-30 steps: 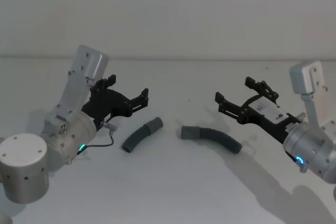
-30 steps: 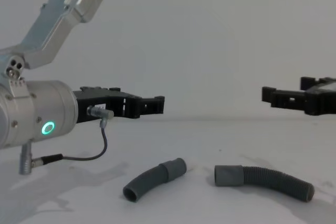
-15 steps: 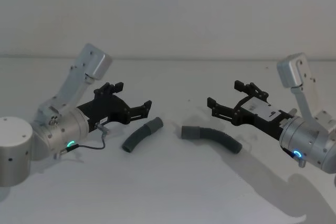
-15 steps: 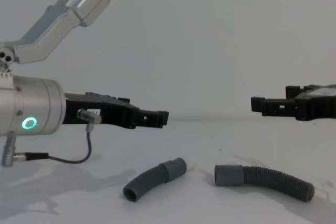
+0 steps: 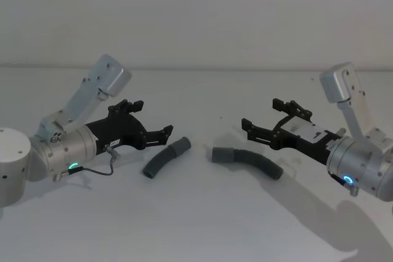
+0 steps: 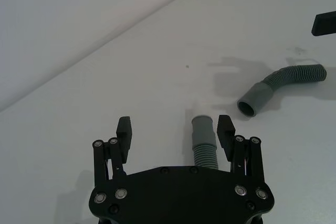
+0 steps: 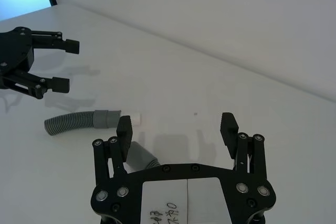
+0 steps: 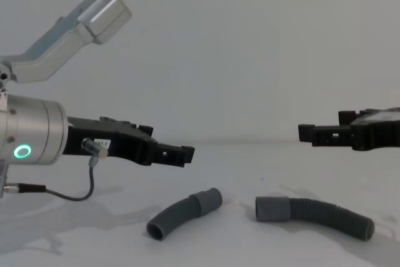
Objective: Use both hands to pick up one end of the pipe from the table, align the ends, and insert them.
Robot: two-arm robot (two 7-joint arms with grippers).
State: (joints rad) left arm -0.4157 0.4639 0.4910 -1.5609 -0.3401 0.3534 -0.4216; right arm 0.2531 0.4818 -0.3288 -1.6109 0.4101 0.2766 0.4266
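The plain matte white-grey tabletop (image 5: 196, 225) carries both hose pieces around its middle, well short of its far edge. Toward the left edge, the left black plastic gripper (image 5: 153, 118), on a silver cylindrical wrist with a green ring light, hovers above the surface with its jaws released and empty, near the short piece but clear of it. Toward the right edge, the right black plastic gripper (image 5: 262, 113) hangs above the tabletop, jaws likewise spread and holding nothing. The longer dark grey ribbed hose (image 5: 255, 162) lies flat on the right-edge side, and the short curved dark grey ribbed hose (image 5: 158, 162) on the left-edge side. The smooth lighter grey cuff of the short hose (image 5: 180, 146) and the cuff of the longer hose (image 5: 222, 154) point toward each other across a bare gap, not touching.
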